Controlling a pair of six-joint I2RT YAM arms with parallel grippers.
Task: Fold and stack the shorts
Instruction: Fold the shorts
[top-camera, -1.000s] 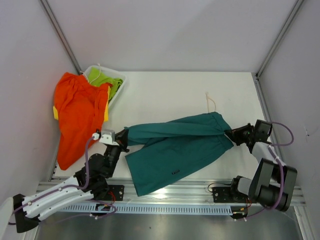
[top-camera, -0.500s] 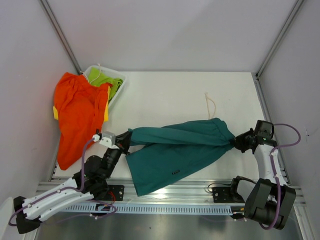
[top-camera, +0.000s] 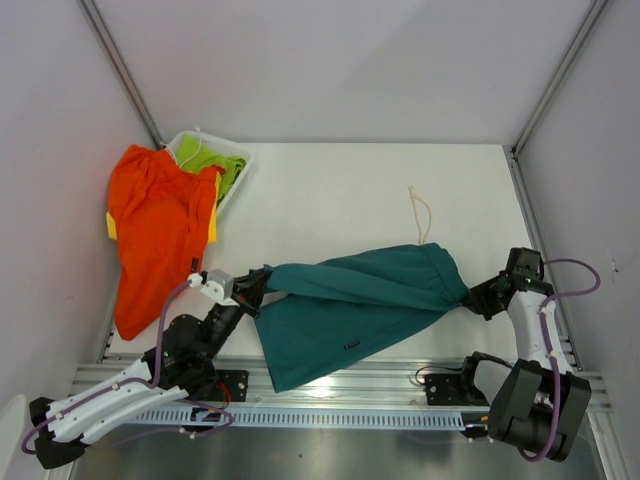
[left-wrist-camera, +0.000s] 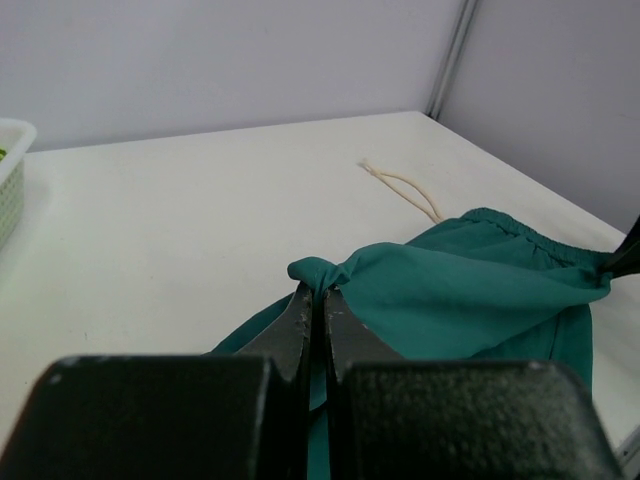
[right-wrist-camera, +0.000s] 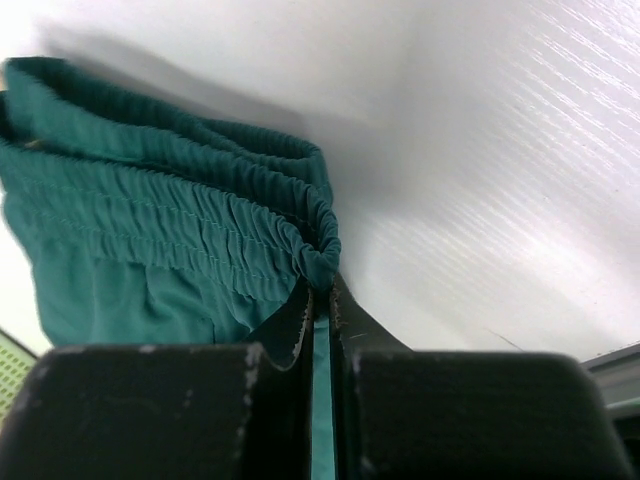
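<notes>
Left gripper (left-wrist-camera: 318, 300) pinched shut on the leg end of the teal shorts (top-camera: 350, 300), right gripper (right-wrist-camera: 320, 300) on the waistband (right-wrist-camera: 200, 215). Shorts strung between them, low over the near desk (top-camera: 330, 190). Both bites are thin, so tension could pull the cloth free.

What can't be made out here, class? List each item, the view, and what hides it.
Yellow shorts, top view: only slivers show beneath the orange shorts.
Lime-green shorts, top view: partly covered by the orange pair, inside the basket.
Teal shorts, right wrist view: legs cut off by the frame edge and the right gripper.
</notes>
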